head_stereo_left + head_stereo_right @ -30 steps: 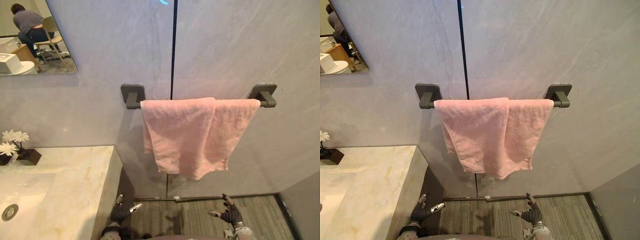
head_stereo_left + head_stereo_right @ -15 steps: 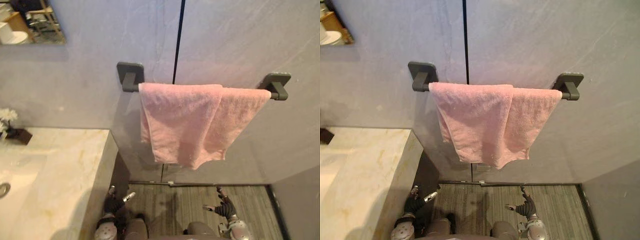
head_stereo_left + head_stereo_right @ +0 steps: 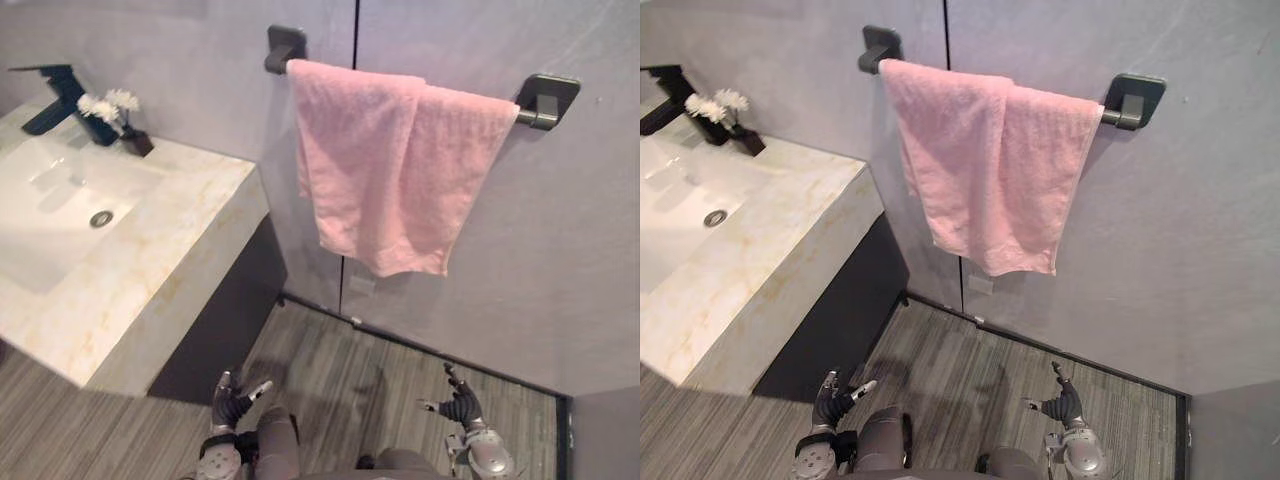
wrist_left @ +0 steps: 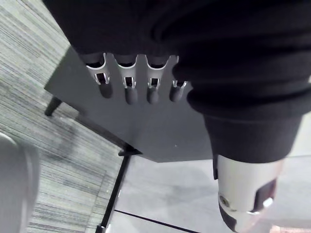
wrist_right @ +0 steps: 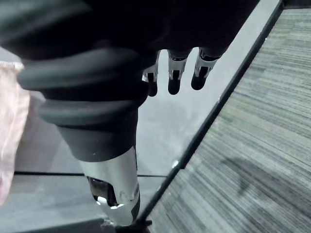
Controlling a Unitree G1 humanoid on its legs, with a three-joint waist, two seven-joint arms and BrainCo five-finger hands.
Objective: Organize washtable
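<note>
Silver, dark-tipped fingers of the left hand (image 3: 232, 404) are seen spread and relaxed low over the striped grey floor (image 3: 330, 365), just right of the dark cabinet (image 3: 225, 320). The right hand (image 3: 460, 408) is likewise held loosely splayed, well apart to the right, and nothing is touched by either. Between the two hands an open strip of floor is left, bounded at the far side by the grey wall (image 3: 560, 250) and on the right by a dark edge at the corner. The marble washtable (image 3: 170, 255) is set at the left, its near corner overhanging the cabinet. Its white basin (image 3: 50, 200) is cut off by the left edge of the view, with a drain (image 3: 100, 218) in it and a black faucet (image 3: 58, 92) and small white flowers (image 3: 108, 102) at the far side. A pink towel (image 3: 385, 170) is draped over the dark bar (image 3: 530, 117) on the far wall, so that most of the bar is hidden; its hem hangs clear of the floor.
</note>
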